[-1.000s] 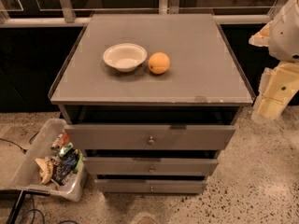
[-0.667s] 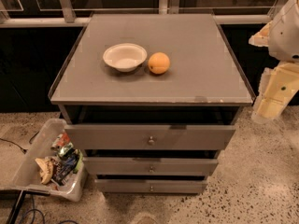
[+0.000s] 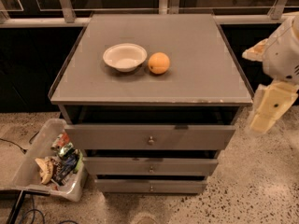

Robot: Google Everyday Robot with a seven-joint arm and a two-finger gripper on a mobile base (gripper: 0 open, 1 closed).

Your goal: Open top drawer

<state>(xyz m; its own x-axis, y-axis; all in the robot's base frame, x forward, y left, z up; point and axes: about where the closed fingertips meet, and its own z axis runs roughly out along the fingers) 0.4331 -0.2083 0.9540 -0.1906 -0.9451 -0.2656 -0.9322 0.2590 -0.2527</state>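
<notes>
The top drawer [image 3: 117,137] is the widest grey front of the cabinet, with a small round metal knob [image 3: 150,140] at its centre. It stands out a little from the cabinet, with a dark gap above it under the top. Two narrower grey drawer fronts sit below it, the middle one [image 3: 187,166] and the bottom one [image 3: 121,185]. My gripper [image 3: 267,110] hangs off the white arm at the right edge, beside the cabinet's right front corner and clear of the drawer.
On the cabinet top [image 3: 196,64] stand a white bowl [image 3: 124,56] and an orange [image 3: 159,63]. A clear bin [image 3: 32,164] with wrappers and snacks sits on the speckled floor at the lower left, with cables beside it. A railing and dark glass run behind.
</notes>
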